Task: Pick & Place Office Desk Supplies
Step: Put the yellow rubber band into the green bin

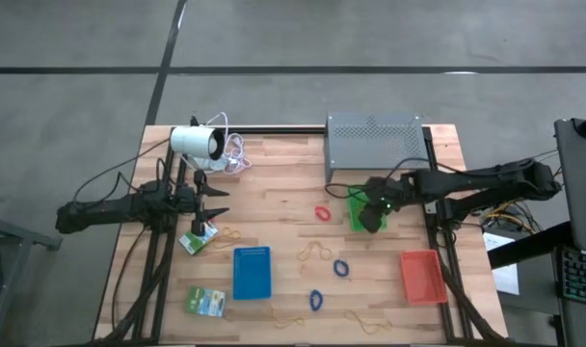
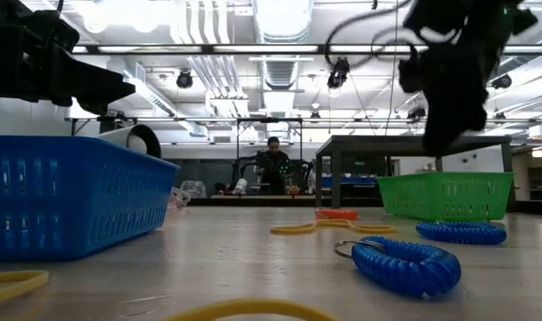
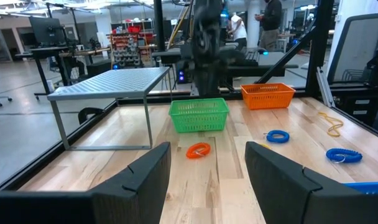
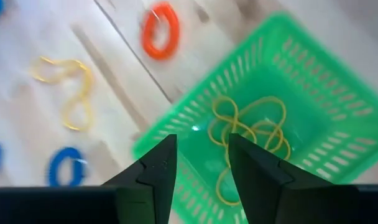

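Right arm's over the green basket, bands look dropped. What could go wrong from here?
1. The right gripper hangs low over the green basket with jaws open; a sideways exit might clip its wall and shove it.
2. The rubber bands lie tangled under the jaws and might snag and lift out.
3. The red loop sits near the basket, so grabbing it may nudge the basket.

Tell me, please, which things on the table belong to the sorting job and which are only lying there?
Job:
rubber bands, some already in the green tray
red loop
blue loops
packets
blue tray
red tray
right gripper, open over the green tray
left gripper, open, waiting at the table's left

Just lying about:
white cylinder
grey stand
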